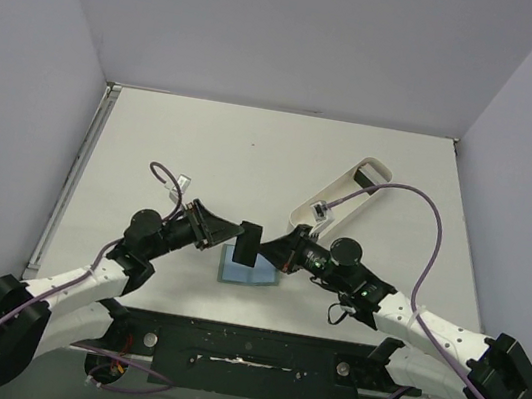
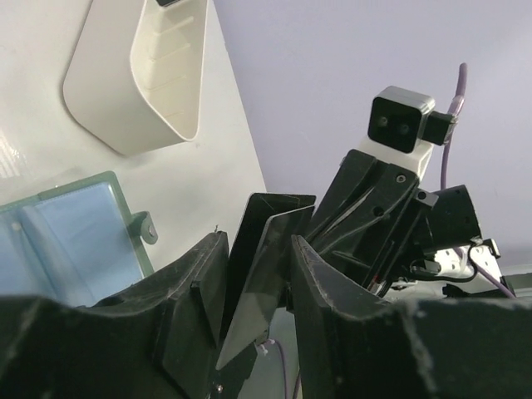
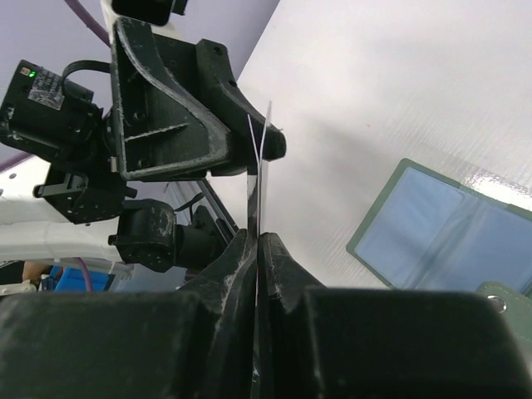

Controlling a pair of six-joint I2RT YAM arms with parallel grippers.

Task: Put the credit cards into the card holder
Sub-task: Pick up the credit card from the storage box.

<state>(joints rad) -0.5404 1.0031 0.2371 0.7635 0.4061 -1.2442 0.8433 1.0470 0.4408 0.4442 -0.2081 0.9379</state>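
Observation:
The card holder (image 1: 249,276) lies open on the table, grey-green with bluish pockets; it also shows in the left wrist view (image 2: 75,233) and the right wrist view (image 3: 449,229). My right gripper (image 1: 275,249) (image 3: 259,237) is shut on black credit cards (image 1: 249,244), held on edge above the holder. They look like two cards splayed apart at the top (image 3: 259,137). My left gripper (image 1: 230,232) (image 2: 258,241) faces the right one, its jaws apart on either side of the cards (image 2: 262,266). Another black card (image 1: 364,175) stands in the white tray.
The long white oblong tray (image 1: 331,202) (image 2: 150,91) lies at the back right, beyond the grippers. Purple cables loop over both arms. Grey walls close in the table on three sides.

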